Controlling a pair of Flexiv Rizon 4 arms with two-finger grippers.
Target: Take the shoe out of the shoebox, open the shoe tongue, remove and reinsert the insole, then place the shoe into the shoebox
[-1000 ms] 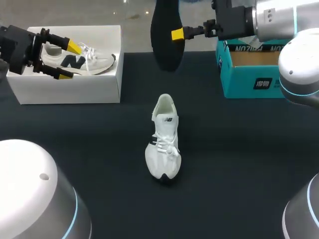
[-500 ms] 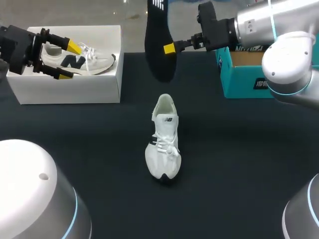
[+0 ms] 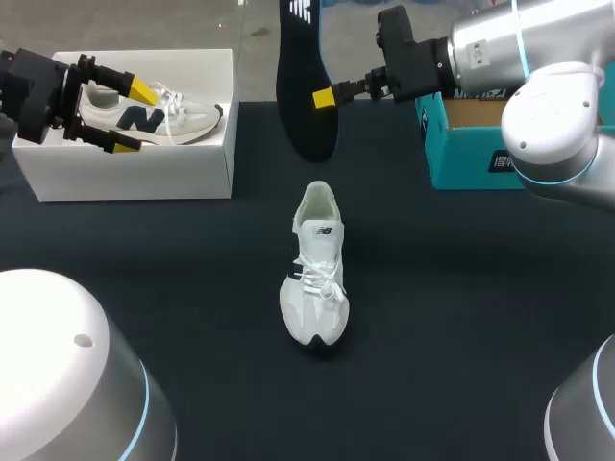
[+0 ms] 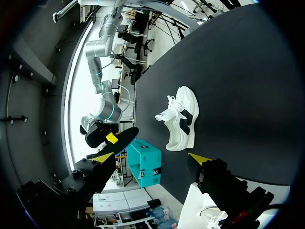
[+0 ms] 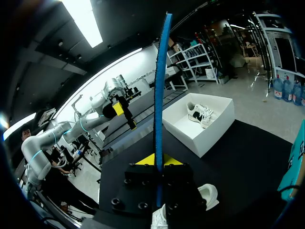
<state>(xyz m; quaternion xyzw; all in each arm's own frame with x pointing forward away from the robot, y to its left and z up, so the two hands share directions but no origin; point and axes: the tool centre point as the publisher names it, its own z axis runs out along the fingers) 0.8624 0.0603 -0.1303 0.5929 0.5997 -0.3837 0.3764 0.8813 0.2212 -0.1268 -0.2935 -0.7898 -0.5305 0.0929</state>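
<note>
The right gripper (image 3: 319, 96), pinching the black insole (image 3: 303, 125) at upper centre, is drifting left above the white shoe (image 3: 315, 279), so reinsertion is approaching. The left gripper (image 3: 135, 117) is hovering, fingers spread, over the shoebox (image 3: 144, 178).

matt black table (image 3: 461, 317), white mesh shoe (image 3: 315, 279)

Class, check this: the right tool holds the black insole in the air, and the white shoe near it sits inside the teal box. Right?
No. The head view shows the white shoe standing on the bare table, apart from the teal box. The right tool does hold the black insole in the air.
</note>
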